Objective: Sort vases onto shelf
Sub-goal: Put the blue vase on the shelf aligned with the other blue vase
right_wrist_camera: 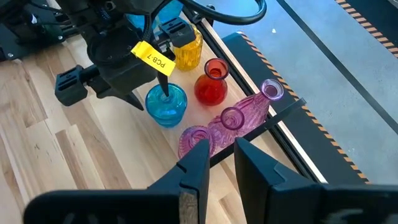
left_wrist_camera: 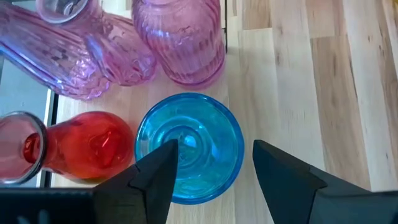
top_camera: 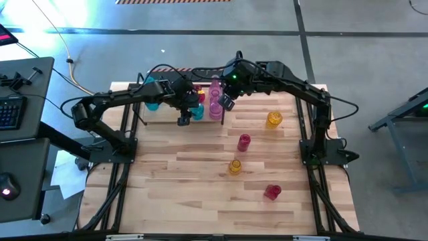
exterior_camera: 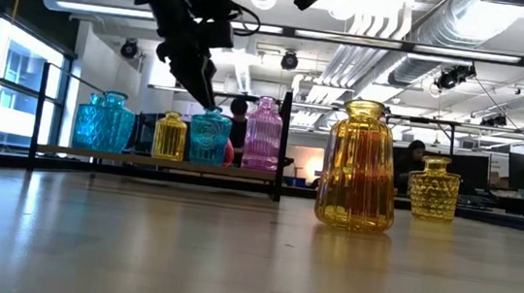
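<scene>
1. I had the left gripper directly above the cyan vase, fingers spread wide, one over its mouth and one outside, gripping nothing.
2. That vase stood on the shelf, just beside the red vase and the pink vases.
3. My right gripper hovered above the pink vases, fingers narrow and empty.
4. Four vases stood off the shelf, on the table.
</scene>
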Robot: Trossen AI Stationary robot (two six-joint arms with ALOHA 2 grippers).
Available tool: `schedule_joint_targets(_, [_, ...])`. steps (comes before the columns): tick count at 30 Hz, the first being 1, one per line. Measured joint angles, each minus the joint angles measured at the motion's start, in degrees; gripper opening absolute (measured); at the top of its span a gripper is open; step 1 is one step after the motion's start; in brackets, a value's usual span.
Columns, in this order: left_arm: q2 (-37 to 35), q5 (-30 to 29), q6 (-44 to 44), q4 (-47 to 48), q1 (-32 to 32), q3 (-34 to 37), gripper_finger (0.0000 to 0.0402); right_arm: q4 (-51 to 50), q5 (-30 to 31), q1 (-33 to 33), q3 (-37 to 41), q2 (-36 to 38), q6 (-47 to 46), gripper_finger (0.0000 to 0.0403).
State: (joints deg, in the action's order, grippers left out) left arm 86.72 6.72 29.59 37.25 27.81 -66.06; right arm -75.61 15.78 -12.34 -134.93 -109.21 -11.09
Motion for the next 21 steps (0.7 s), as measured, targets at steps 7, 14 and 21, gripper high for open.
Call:
schedule_joint_targets(7, [0.5, 0.17, -1.61, 0.94, 0.68, 0.0, 0.0197, 0.06, -0.18, 0.0, 0.0, -0.02, -0.01, 0.0055])
schedule_joint_targets(14, [1.62, 0.12, -3.14, 0.5, 0.68, -0.24, 0.0197, 0.28, -0.16, 0.02, 0.0, -0.02, -0.44, 0.0055])
schedule_joint_targets(21, [1.2, -3.07, -3.87, 3.75, 0.92, -0.31, 0.0158, 0.28, -0.14, 0.13, 0.0, -0.04, -0.32, 0.0055])
